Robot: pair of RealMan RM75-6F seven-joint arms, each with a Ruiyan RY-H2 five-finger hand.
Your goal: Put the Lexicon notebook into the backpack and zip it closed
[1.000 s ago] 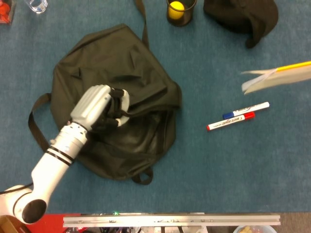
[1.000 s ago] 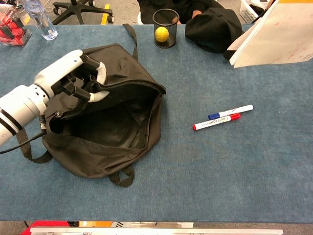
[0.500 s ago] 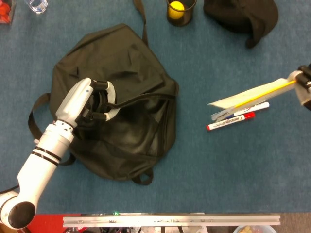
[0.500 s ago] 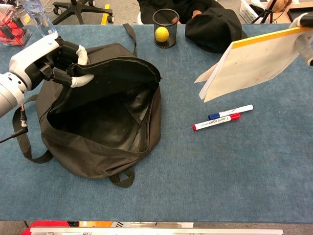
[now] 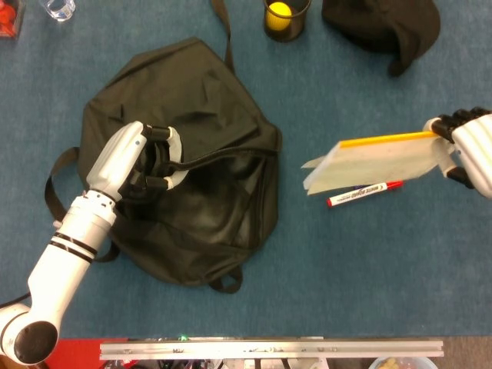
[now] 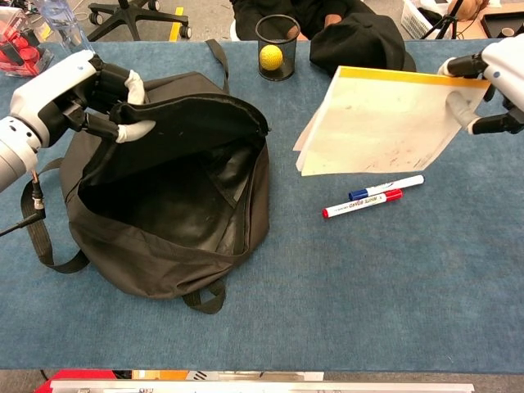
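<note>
**Q:** On the table, where do the task items sit?

**A:** Backpack (image 6: 164, 205) lies at the left, mouth open toward the middle. Left hand (image 6: 78, 90) grips the upper flap edge and holds it raised; the dark interior shows in the chest view. Notebook (image 6: 381, 123) is in the air at the right, above two markers (image 6: 372, 196), a small gap away from the backpack. Right hand (image 6: 491, 86) pinches its far edge, thumb on the cover, yellow spine up, loose pages drooping at the near corner.

**Q:** Which step is in hand?

**A:** Carry and insert, by my reading. Notebook is not yet in the backpack; zipping has not begun.

**Q:** What does the next move call for?

**A:** Likely: carry the notebook left, keep it clear of the markers, lead with the free corner, and angle it under the raised flap. Hold the flap up until the notebook is fully inside. Drooping pages may catch on the rim.
</note>
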